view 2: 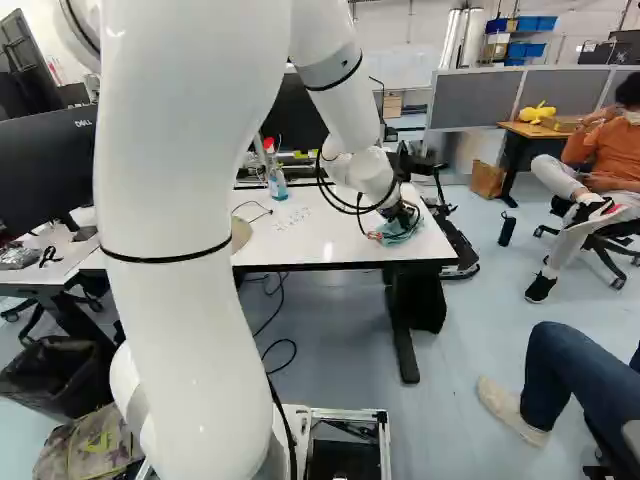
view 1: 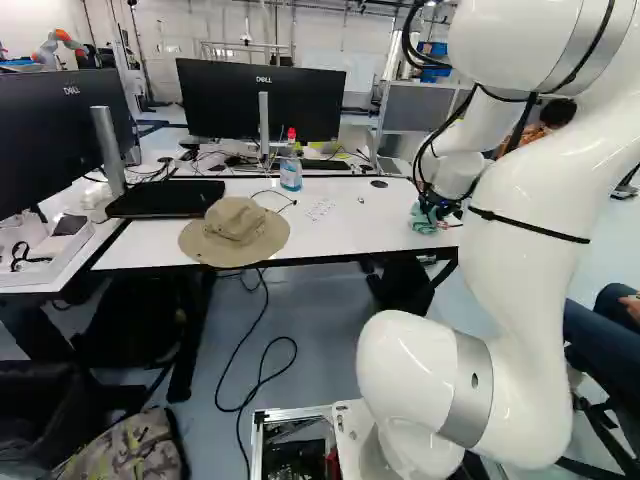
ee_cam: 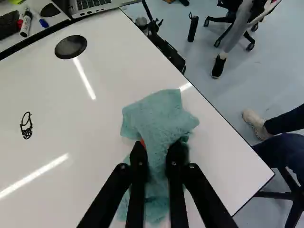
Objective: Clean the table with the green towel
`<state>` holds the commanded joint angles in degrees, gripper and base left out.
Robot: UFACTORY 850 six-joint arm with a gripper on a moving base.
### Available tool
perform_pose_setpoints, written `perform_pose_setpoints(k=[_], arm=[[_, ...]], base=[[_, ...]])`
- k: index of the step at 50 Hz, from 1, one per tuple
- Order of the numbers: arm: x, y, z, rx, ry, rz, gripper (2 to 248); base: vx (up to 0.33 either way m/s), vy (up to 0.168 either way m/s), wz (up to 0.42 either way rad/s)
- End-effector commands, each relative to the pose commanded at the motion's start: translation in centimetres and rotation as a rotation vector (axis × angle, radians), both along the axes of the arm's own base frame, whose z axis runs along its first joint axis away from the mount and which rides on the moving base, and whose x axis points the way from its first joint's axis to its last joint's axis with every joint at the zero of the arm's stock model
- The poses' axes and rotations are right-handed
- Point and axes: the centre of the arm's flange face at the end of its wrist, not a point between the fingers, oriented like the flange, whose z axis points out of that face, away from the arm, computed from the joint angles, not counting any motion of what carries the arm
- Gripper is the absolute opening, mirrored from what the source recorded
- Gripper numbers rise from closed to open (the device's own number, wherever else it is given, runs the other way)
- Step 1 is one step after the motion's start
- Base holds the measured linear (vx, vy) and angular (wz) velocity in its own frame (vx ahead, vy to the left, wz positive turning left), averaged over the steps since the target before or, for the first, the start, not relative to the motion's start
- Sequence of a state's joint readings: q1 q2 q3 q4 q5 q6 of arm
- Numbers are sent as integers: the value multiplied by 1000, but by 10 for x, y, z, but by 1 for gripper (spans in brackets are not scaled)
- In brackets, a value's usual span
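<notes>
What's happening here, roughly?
The robot's white arm is reaching over the table with its gripper closed on a bunched green towel, which lies against the white top near one corner. It looks set up for wiping. A small black drawn mark is on the surface, away from the towel, so the cleaning doesn't look finished. A brimmed hat and a spray bottle also stand on the table.

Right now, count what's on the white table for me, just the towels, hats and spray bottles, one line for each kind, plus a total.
Towels: 1
Hats: 1
Spray bottles: 1
Total: 3
</notes>
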<state>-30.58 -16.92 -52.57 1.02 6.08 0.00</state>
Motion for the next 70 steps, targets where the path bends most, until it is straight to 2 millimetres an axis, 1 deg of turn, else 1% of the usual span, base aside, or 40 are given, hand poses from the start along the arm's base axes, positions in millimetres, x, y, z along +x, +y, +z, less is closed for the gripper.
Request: perform_pose_setpoints(k=[7, 22, 65, 70], arm=[[4, 1, 8, -8, -14, 6, 50], [25, 9, 26, -32, -56, 36, 50], [64, 73, 77, -71, -147, 168, 50], [70, 81, 76, -70, -149, 184, 50]], base=[[0, 0, 0], [0, 0, 0], [0, 0, 0], [0, 0, 0]])
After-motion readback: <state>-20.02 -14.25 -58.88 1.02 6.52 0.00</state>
